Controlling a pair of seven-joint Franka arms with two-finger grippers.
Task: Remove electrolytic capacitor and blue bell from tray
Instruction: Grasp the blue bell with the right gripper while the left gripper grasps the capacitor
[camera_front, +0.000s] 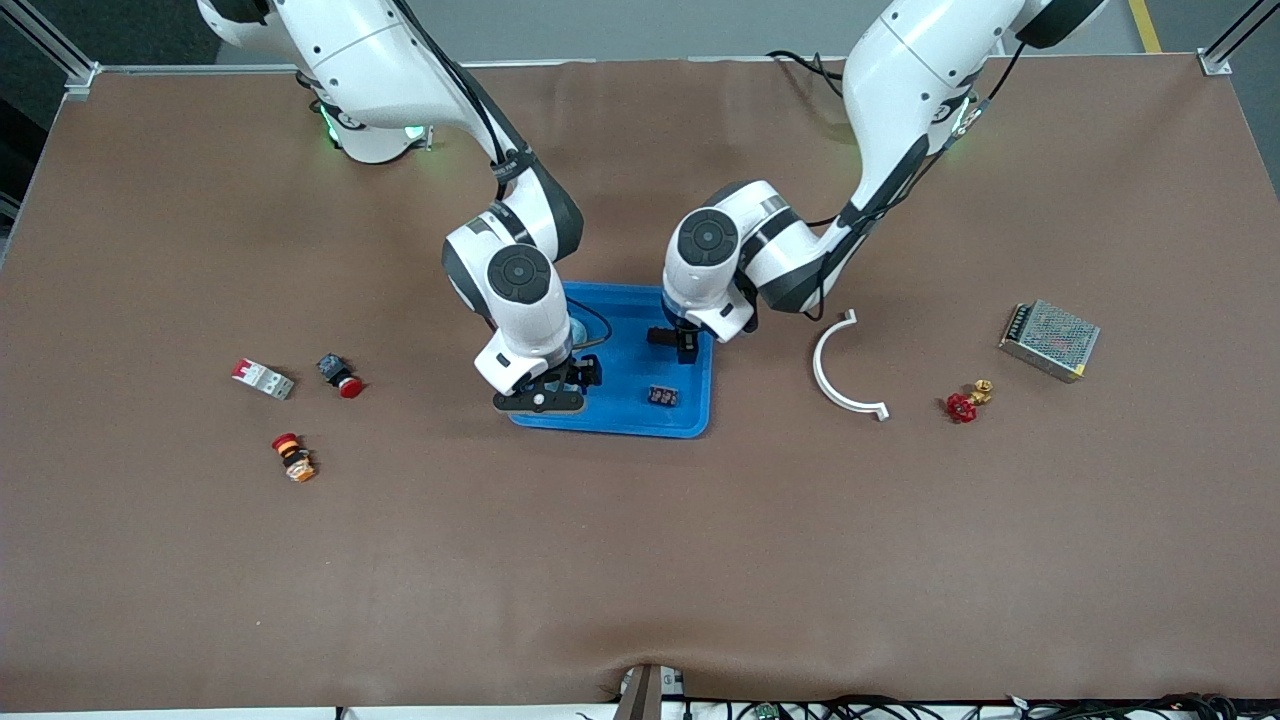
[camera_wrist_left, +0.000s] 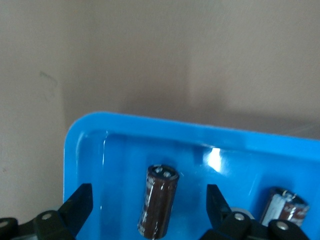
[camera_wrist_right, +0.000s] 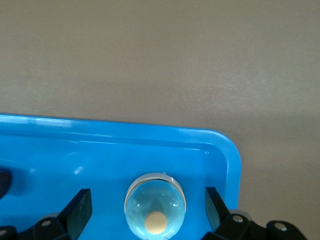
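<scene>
A: The tray is seen lying at the middle of the surface, between the two arms. Where are the two parts found in it?

B: An electrolytic capacitor is seen lying in the tray near a corner, framed between the spread jaws of the left gripper; nothing is pinched. A second capacitor lies beside it. The blue bell is seen sitting dome-up in the tray near the corner at the right arm's end, centred under the right gripper, whose jaws are likewise spread and empty.

A: How is the grasp best made?

B: By judgement, each gripper should be lowered straight, with its centring kept. The capacitor should be taken across its round body, at mid-length, so that it is not rolled away. The bell's dome looks smooth, so its lower rim should be clamped. The tray's raised rim should be kept clear of the jaws.
</scene>
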